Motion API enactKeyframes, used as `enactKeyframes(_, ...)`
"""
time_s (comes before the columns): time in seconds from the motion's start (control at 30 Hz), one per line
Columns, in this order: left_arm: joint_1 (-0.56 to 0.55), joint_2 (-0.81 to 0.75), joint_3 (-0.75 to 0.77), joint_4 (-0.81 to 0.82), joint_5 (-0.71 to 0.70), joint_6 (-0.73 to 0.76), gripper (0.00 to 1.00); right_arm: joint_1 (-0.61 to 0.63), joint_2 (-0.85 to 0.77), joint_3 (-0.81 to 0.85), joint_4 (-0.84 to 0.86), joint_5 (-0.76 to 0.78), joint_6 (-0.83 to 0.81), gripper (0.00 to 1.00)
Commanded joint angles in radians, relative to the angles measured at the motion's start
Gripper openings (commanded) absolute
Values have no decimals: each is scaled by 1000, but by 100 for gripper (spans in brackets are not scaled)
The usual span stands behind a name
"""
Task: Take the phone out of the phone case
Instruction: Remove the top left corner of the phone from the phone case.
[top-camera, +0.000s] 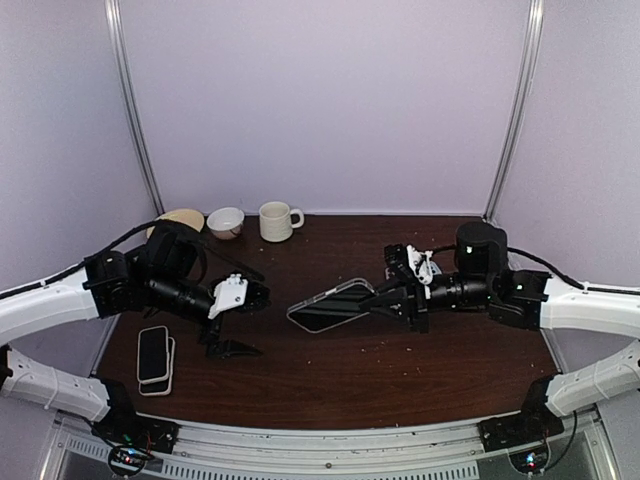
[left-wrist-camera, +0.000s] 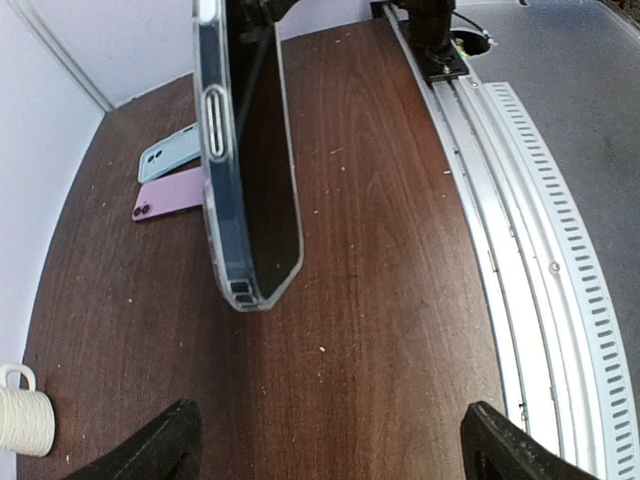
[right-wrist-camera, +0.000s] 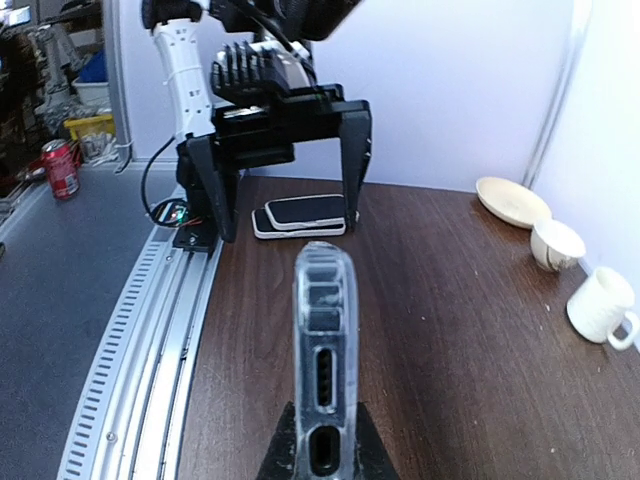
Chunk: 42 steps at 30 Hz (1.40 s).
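Right gripper (right-wrist-camera: 322, 445) jaws are pinched shut on the bottom end of the clear phone case (right-wrist-camera: 322, 320), holding it tilted in the air above the middle of the surface (top-camera: 400, 380). Left gripper (left-wrist-camera: 330, 455) hangs near the case's free end, its jaws spread wide and touching nothing. Judging by the dark panel filling the case, the phone (top-camera: 322, 312) is probably not out yet, though that is not certain; pushing it free seems to be the whole job left.

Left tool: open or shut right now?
Open. In the left wrist view the left tool shows its fingers wide apart, nothing between them; the phone case sits ahead, untouched by it.
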Motion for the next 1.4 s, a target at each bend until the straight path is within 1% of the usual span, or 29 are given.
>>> enactKeyframes(0.0,5,-61,-72,126,116,136,92,13,-32,35,5,-137,-202,0)
enactKeyframes(0.1,6,-62,-89,155,147,169,86,24,-5,69,-40,-184,-233,0)
enactKeyframes(0.23,5,-37,-87,184,210,171,74,49,26,107,-90,-200,-286,0)
enactKeyframes(0.4,5,-20,-90,189,283,178,64,66,58,130,-85,-185,-311,0)
enactKeyframes(0.5,3,-11,-94,168,321,208,58,72,69,135,-74,-177,-318,0)
enactKeyframes(0.7,-2,-2,-94,157,327,215,56,73,77,135,-52,-166,-323,0)
enactKeyframes(0.8,-6,2,-95,148,334,231,50,75,80,135,-45,-160,-322,0)
enactKeyframes(0.93,-15,12,-95,149,334,237,48,76,81,133,-31,-162,-317,0)
enactKeyframes(1.1,-23,24,-93,152,318,238,47,80,84,135,-18,-166,-309,0)
enactKeyframes(1.37,-39,24,-101,177,297,235,36,91,87,138,-17,-175,-303,0)
